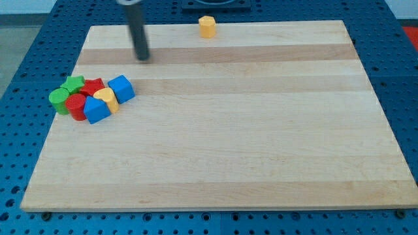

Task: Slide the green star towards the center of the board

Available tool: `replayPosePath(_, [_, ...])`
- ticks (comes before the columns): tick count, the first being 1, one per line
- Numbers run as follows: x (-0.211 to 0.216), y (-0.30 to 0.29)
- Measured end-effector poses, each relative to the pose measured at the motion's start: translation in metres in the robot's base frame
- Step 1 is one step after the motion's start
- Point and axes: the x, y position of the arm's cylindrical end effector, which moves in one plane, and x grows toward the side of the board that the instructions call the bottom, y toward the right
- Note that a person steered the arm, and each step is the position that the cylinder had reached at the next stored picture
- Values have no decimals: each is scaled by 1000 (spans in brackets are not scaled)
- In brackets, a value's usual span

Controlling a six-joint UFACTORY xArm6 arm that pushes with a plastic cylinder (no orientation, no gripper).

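The green star [74, 83] lies at the view's left side of the wooden board [222, 143], at the top left of a tight cluster of blocks. Touching it are a red star [93, 86] to its right and a green cylinder [59, 100] below it. My tip [143, 57] is moving low over the board near the view's top left, up and to the right of the cluster, well apart from the green star.
The cluster also holds a red cylinder [77, 106], a blue block [96, 110], a yellow heart [106, 98] and a blue cube [121, 88]. A yellow block [207, 27] stands alone at the board's top edge.
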Motion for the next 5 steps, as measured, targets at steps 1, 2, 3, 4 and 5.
replayPosePath(1, [0, -104])
replayPosePath(2, [0, -104])
replayPosePath(3, [6, -105])
replayPosePath(4, [20, -105])
replayPosePath(5, [31, -105])
